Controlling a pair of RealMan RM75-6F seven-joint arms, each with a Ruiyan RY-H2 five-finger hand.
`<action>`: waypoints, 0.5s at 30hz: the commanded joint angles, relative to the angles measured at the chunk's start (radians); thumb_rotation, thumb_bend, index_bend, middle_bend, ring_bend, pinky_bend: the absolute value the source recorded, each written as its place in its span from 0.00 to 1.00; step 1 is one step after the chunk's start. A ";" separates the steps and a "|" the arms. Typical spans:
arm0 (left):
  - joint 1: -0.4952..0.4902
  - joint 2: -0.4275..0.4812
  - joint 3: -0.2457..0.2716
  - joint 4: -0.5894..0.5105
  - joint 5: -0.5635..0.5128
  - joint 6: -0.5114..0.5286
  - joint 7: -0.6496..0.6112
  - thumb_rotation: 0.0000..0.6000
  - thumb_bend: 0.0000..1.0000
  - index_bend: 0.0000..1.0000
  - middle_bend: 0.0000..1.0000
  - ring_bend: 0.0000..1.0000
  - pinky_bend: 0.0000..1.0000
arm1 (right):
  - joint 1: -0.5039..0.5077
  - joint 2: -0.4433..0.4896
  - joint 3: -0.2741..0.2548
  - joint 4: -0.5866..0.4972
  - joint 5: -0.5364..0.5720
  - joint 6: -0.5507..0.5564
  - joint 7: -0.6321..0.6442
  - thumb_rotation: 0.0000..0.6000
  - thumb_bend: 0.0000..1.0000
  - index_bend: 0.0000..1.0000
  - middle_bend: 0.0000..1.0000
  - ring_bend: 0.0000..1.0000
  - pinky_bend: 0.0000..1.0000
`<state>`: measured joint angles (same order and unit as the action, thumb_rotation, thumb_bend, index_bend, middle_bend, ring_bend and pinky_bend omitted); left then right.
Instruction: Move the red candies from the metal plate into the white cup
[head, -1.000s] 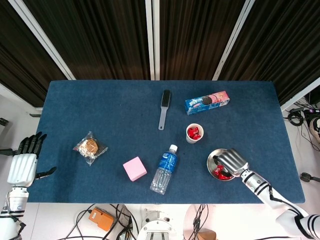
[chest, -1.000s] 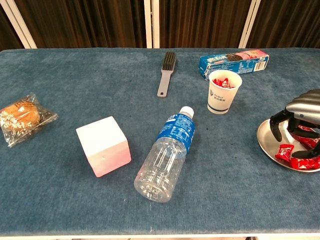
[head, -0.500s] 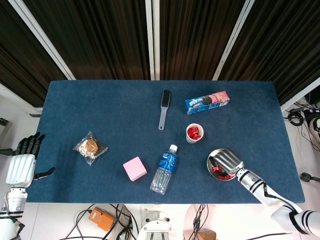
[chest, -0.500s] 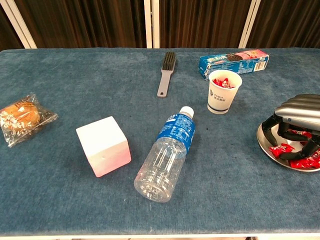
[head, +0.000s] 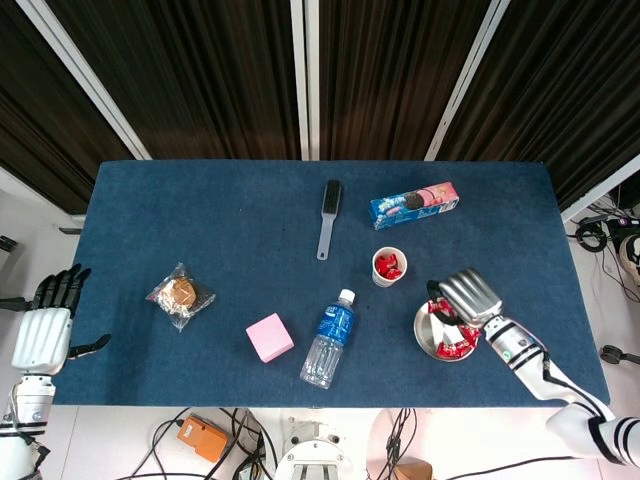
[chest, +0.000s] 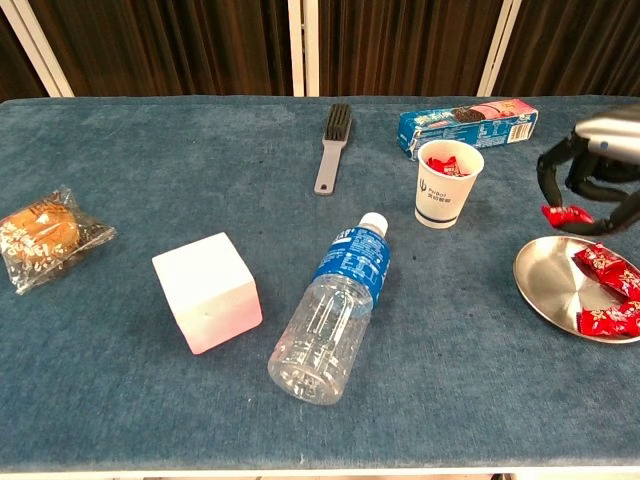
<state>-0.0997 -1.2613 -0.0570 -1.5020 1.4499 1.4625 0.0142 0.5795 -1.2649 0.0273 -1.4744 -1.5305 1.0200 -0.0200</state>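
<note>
While my right hand (head: 466, 298) hangs over the far edge of the metal plate (head: 428, 340) in the head view, I can't make out from up here what its fingers hold. Red candies (head: 458, 346) lie on the plate's near side; more already sit in the white cup (head: 388, 266), just up-left of the plate. My left hand (head: 46, 325) sits off the table's left edge, fingers spread, holding nothing.

Chest view is clearer. The right hand (chest: 592, 180) is raised above the plate (chest: 545, 282) with one red candy (chest: 563, 214) pinched at the fingertips. Two or three candies (chest: 606, 290) remain on the plate. The cup (chest: 447, 183) stands to the left, well apart from the hand.

Risks as I judge them:
- The pinch looks thin, wrapper only; a jerk in transit could drop the candy on the cloth.
- The cup is light and narrow-mouthed; coming in low, my fingers could clip the rim and tip it, spilling what's inside.
- The cookie box (chest: 467, 122) just behind the cup could get nudged if I overshoot.
- Releasing too high may bounce the candy off the pile and out.
</note>
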 joint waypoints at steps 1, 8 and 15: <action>-0.002 0.000 -0.001 -0.002 0.001 0.000 0.002 1.00 0.00 0.01 0.00 0.00 0.00 | 0.048 0.010 0.073 -0.012 0.067 -0.032 0.005 1.00 0.57 0.68 0.94 1.00 1.00; -0.003 0.004 -0.004 -0.014 -0.001 0.001 0.012 1.00 0.00 0.01 0.00 0.00 0.00 | 0.170 -0.062 0.170 0.033 0.191 -0.170 -0.025 1.00 0.57 0.66 0.94 1.00 1.00; -0.002 0.007 -0.003 -0.016 -0.005 -0.001 0.018 1.00 0.00 0.01 0.00 0.00 0.00 | 0.224 -0.125 0.175 0.082 0.247 -0.238 -0.059 1.00 0.57 0.61 0.94 1.00 1.00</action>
<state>-0.1013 -1.2547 -0.0598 -1.5175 1.4449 1.4617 0.0325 0.7988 -1.3830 0.2014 -1.3977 -1.2890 0.7888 -0.0747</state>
